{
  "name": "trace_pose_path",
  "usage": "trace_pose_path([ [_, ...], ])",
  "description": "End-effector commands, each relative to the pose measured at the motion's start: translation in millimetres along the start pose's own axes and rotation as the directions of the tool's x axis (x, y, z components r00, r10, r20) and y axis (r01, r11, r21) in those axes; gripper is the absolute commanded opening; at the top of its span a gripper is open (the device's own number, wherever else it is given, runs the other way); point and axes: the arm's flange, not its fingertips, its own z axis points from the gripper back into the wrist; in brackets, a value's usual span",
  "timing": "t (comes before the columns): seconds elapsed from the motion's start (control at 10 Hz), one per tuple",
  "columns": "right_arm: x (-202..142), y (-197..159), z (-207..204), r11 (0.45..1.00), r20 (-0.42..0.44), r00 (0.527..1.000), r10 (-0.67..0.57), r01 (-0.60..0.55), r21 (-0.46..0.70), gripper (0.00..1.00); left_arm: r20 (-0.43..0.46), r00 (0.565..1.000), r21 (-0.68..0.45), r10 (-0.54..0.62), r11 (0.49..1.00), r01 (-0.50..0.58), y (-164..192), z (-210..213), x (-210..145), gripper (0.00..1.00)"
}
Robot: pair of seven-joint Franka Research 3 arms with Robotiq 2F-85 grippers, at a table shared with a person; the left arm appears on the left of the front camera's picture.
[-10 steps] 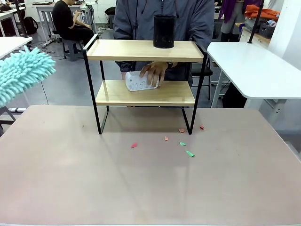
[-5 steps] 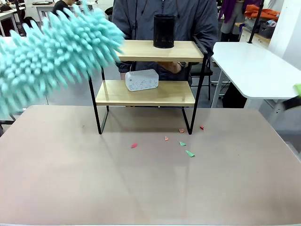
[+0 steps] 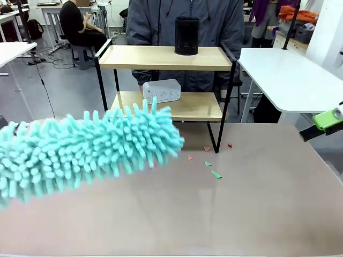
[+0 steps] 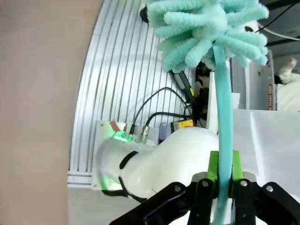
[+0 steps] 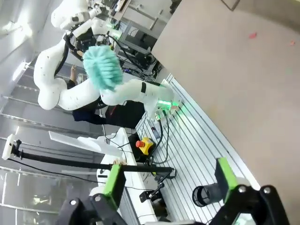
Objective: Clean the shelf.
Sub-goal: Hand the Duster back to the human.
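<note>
I'm holding the duster (image 3: 91,147) lengthwise across the tabletop (image 3: 214,214), tip toward the right; left jaws pinching its handle (image 4: 224,117), right jaws spread.

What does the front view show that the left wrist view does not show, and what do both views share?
Front view alone: the shelf with a black cup on its top board and a white box on its lower board, a person standing behind it, small paper scraps on the table, and the right gripper at the picture's right edge.

Left wrist view alone: the left gripper shut on the duster's thin handle, and the arm's white base with cables.

Both: the fluffy turquoise duster.
</note>
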Motion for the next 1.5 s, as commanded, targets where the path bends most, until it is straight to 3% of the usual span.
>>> trace_pose_path([
  [0.0, 27, 15, -38, 0.999, -0.122, 0.991, 0.048, -0.049, -0.009, 1.0, -0.144, 0.989, -0.016, 0.019, 1.0, -0.022, 20, -12, 48, 0.13],
  [0.2, 56, 27, -83, 0.988, -0.17, 0.974, 0.149, -0.14, 0.065, 1.0, -0.303, 0.952, -0.075, -0.043, 0.997, 0.021, 24, -27, 91, 0.13],
  [0.4, 56, 35, -138, 0.979, -0.301, 0.935, 0.187, -0.152, 0.136, 1.0, -0.379, 0.925, -0.064, -0.037, 0.998, 0.014, 27, -41, 118, 0.13],
  [0.5, 49, 41, -169, 0.971, -0.373, 0.903, 0.214, -0.154, 0.185, 1.0, -0.387, 0.921, -0.059, -0.051, 0.998, 0.03, 27, -44, 129, 0.13],
  [0.8, 29, 59, -219, 0.957, -0.44, 0.863, 0.249, -0.149, 0.25, 1.0, -0.358, 0.928, -0.09, -0.107, 0.993, 0.079, 26, -49, 140, 0.13],
  [1.0, 30, 57, -221, 0.946, -0.447, 0.856, 0.261, -0.134, 0.296, 1.0, -0.348, 0.933, -0.097, -0.095, 0.993, 0.065, 28, -45, 136, 0.13],
  [1.2, 29, 56, -221, 0.956, -0.468, 0.85, 0.24, -0.123, 0.265, 1.0, -0.342, 0.935, -0.096, -0.091, 0.993, 0.061, 29, -45, 136, 0.13],
  [1.3, 27, 54, -222, 0.958, -0.478, 0.844, 0.243, -0.132, 0.254, 0.4, -0.341, 0.936, -0.091, -0.086, 0.994, 0.059, 30, -46, 137, 0.13],
  [1.4, 25, 55, -222, 0.957, -0.482, 0.84, 0.249, -0.136, 0.258, 0.4, -0.34, 0.936, -0.088, -0.087, 0.994, 0.06, 30, -47, 138, 0.13],
])
